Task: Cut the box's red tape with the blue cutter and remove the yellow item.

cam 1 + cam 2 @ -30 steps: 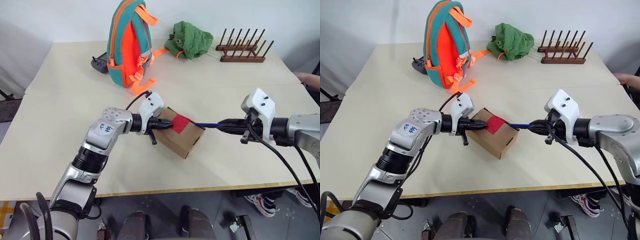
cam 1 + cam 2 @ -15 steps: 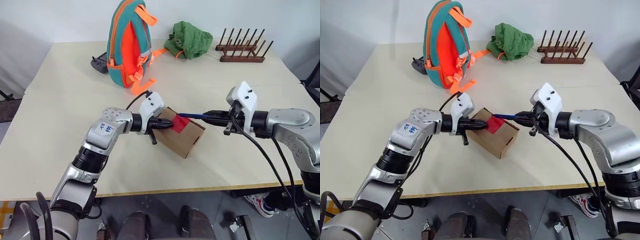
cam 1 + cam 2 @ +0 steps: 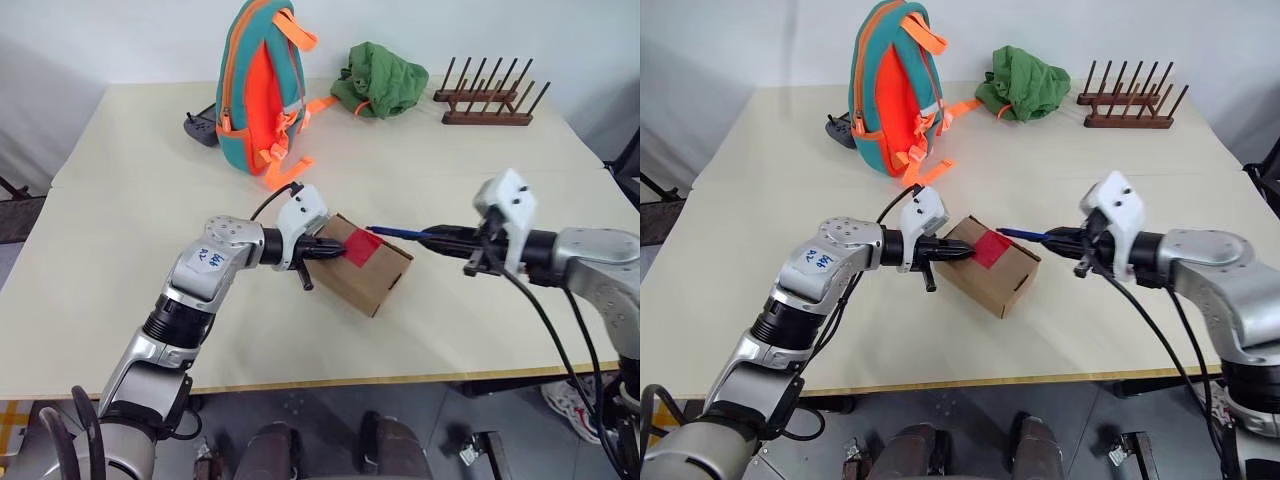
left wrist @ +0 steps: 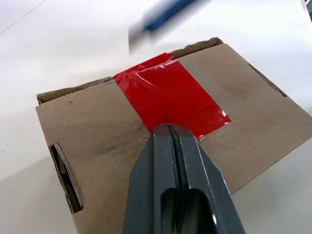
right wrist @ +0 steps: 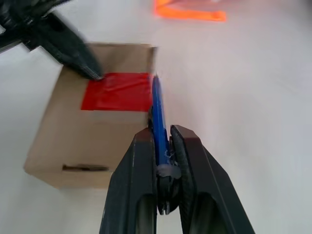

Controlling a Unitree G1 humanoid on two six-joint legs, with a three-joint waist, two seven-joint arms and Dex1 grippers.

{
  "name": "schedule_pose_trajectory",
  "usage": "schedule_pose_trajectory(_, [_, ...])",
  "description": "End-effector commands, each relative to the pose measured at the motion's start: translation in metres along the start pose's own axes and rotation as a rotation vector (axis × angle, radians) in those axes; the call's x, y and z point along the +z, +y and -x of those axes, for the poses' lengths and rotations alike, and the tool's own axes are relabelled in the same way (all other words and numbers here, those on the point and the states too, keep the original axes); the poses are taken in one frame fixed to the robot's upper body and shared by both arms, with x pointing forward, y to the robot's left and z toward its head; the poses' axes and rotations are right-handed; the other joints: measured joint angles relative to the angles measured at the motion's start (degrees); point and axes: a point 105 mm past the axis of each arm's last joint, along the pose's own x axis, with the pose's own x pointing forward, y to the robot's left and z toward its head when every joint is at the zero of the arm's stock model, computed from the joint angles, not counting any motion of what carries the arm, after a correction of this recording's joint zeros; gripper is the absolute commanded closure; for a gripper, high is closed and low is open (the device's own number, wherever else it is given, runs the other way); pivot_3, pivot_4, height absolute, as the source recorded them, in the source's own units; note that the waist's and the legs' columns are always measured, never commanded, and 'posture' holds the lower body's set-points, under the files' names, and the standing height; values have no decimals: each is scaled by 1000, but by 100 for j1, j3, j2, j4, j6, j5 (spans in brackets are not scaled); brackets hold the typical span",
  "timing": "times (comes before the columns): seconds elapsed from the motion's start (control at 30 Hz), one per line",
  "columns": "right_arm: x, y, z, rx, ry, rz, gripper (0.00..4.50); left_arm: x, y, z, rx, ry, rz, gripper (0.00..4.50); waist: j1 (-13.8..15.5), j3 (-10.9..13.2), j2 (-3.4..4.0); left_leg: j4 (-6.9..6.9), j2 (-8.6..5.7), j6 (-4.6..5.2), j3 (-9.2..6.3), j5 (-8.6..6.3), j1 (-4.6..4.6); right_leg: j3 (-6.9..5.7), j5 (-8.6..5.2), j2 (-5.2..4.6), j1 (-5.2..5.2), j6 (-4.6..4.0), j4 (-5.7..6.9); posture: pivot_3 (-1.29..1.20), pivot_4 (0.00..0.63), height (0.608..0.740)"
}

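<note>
The brown box (image 3: pixel 375 275) lies mid-table with the red tape (image 3: pixel 362 247) across its top seam. My left gripper (image 4: pixel 168 129) is shut, its tips resting on the tape's near edge. My right gripper (image 5: pixel 162 134) is shut on the blue cutter (image 5: pixel 156 107), which reaches in from the right. The cutter's tip (image 3: pixel 370 229) hovers at the tape's far edge by the box's rim; whether it touches I cannot tell. The box's flaps are closed and the yellow item is hidden.
An orange-and-teal backpack (image 3: pixel 258 85) stands at the back, with a black gadget (image 3: pixel 200 128) to its left. A green cloth (image 3: pixel 380 78) and a wooden rack (image 3: pixel 490 100) sit at the back right. The table's front edge (image 3: pixel 330 383) runs close below the box.
My right gripper swung in towards the box with the cutter, then drew back a little to the right. The left gripper and the box stayed put.
</note>
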Motion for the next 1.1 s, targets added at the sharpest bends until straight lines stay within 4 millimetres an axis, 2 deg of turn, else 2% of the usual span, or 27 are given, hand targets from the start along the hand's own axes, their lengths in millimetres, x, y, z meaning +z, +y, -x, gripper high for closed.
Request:
schedule_pose_trajectory(0.03, [16,-9,22,-88,-75,15,4318,2,-1,0,-2,0,-21,4476,4,0,0,0,0,0,0,0,1,0,0,0,0,0,0,0,150,740])
schedule_pose_trajectory(0.17, [5,-38,40,-247,-96,-67,4318,3,0,-1,-9,-5,-20,4476,4,0,0,0,-1,2,2,-1,0,3,0,0,2,0,-3,0,150,740])
schedule_pose_trajectory(0.23, [-9,-52,47,-321,-92,-124,3604,4,0,-1,-16,-8,-21,4500,7,0,0,0,-1,2,2,-1,2,3,0,0,2,0,-1,0,150,740])
schedule_pose_trajectory(0.27, [-16,-56,48,-343,-87,-145,3401,4,0,-2,-20,-9,-22,4500,8,0,0,0,-1,2,1,-1,2,2,0,0,3,0,-1,0,150,740])
schedule_pose_trajectory(0.33, [-38,-64,49,-384,-63,-198,2741,5,1,-1,-25,-12,-21,4500,2,0,0,0,-2,2,3,-1,2,3,0,0,3,0,-2,0,150,740])
schedule_pose_trajectory(0.5, [-87,-69,44,-414,-3,-296,987,8,4,3,-31,-14,-21,4500,-14,0,0,-1,-2,3,6,0,4,3,0,0,3,0,0,0,150,740])
schedule_pose_trajectory(0.6, [-101,-75,44,-450,17,-320,24,13,7,10,-31,-23,-18,4500,-19,0,1,-1,-2,4,7,0,5,5,0,0,3,0,1,0,150,740])
schedule_pose_trajectory(0.67, [-99,-77,44,-457,11,-311,24,16,8,16,-33,-33,-3,4500,-21,0,1,-2,-1,3,7,0,5,6,0,0,2,0,1,0,150,740])
schedule_pose_trajectory(0.8, [-61,-75,27,-378,-28,-192,24,16,-2,41,-118,-11,85,4500,-90,1,3,-3,1,3,4,1,6,14,0,3,-3,0,2,0,150,740])
schedule_pose_trajectory(0.9, [-54,-78,12,-366,9,-155,24,7,-11,55,-164,36,131,4500,-134,1,3,-10,2,2,-5,1,12,23,0,3,-7,0,5,0,150,740])
schedule_pose_trajectory(1.0, [-42,-72,-10,-286,26,-79,645,-8,-22,68,-190,105,171,4500,-169,1,3,-11,2,1,-5,1,13,28,0,4,-8,0,2,0,150,740])
schedule_pose_trajectory(1.1, [-33,-68,-28,-232,30,-46,1712,-21,-35,69,-216,150,196,4500,-155,2,4,-12,2,1,-6,1,10,31,0,5,-10,0,2,0,150,740])
